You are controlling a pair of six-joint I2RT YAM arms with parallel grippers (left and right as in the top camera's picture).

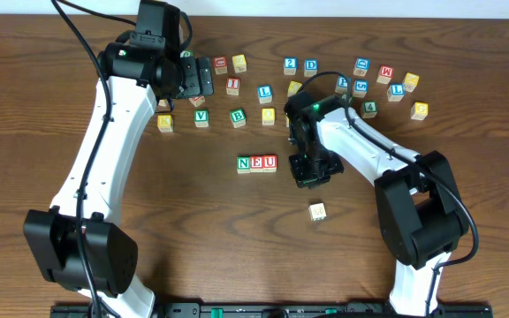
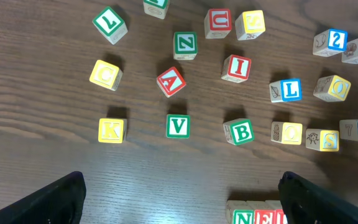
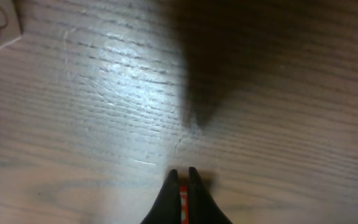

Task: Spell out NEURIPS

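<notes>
- On the wooden surface [image 1: 148,265], a short row is formed by the N cube [image 1: 244,163], the E cube [image 1: 257,162] and the U cube [image 1: 270,162], set side by side and touching, with the letters readable from the overhead view.
- The right hand [image 1: 310,172] is held low just beside the U cube, at the right end of the row.
- In the right wrist view, the fingertips [image 3: 172,180] are pressed together; a thin red strip is seen between them, but what it belongs to cannot be told.
- The left hand [image 1: 206,77] is spread wide above the scattered cubes at the far side, with nothing between its fingers [image 2: 58,199].
- The red I cube [image 2: 236,67] is seen lying loose among the scattered cubes, well apart from the row.
- Near it lie a green V cube [image 2: 178,126], a green B cube [image 2: 238,131], a yellow K cube [image 2: 111,130] and a blue L cube [image 2: 286,90], none of them touching.
- A lone cube [image 1: 317,211] is placed on its own on the near side of the right hand; its letter cannot be read.
</notes>
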